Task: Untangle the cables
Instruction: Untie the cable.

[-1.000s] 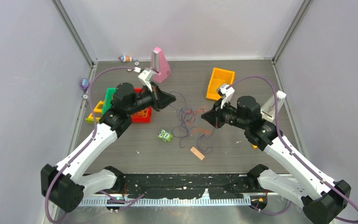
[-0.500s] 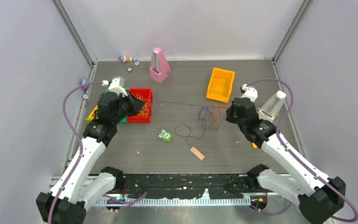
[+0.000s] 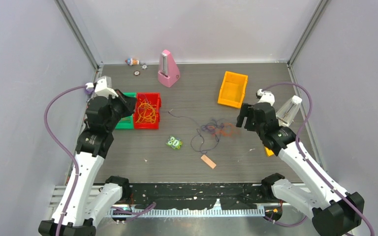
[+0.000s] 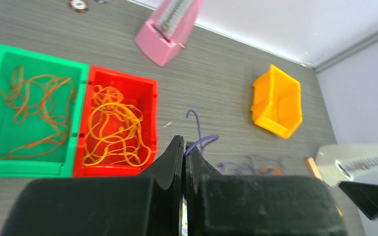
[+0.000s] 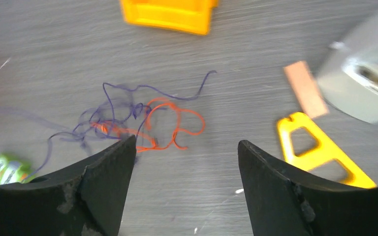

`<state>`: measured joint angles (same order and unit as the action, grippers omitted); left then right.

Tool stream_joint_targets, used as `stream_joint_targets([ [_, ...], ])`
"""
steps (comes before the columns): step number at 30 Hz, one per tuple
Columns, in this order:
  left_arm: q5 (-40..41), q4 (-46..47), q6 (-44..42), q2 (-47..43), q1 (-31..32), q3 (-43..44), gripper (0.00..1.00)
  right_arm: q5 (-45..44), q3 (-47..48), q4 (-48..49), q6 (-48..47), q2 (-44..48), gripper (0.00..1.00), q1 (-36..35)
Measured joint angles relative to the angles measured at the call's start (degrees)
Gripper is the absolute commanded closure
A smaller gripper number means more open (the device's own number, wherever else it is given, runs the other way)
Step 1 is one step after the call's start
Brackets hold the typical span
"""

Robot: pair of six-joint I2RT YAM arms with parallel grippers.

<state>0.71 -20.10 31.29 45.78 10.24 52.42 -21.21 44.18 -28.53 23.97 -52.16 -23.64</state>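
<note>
Thin orange and purple wire strands (image 3: 215,129): loose tangle mid-table, one purple tail running toward 10 o'clock. Right gripper (image 3: 242,117) spread wide, empty, at 3 o'clock of tangle. Left gripper (image 4: 184,146) pressed together beside red plastic bin (image 3: 146,123) at 9 o'clock; strand caught or not, cannot tell. Small green packet (image 3: 174,142): print too small to read.

Three bins (image 3: 232,89), two metronomes (image 3: 168,69), one green toy (image 3: 174,142), one loose cable tangle (image 3: 216,129).
</note>
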Motion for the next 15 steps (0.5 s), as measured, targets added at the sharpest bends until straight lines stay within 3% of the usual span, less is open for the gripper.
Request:
stream_joint_targets([
  [8, -12.2, 0.2, -1.6, 2.8, 0.0, 5.1, 1.0, 24.0, -0.9, 8.2, -8.0, -2.3, 0.1, -1.4],
  [15, -21.9, 0.0, -1.4, 6.2, 0.0, 15.1, 1.0, 31.0, 2.9, 18.1, -14.1, -13.7, 0.12, -14.7],
])
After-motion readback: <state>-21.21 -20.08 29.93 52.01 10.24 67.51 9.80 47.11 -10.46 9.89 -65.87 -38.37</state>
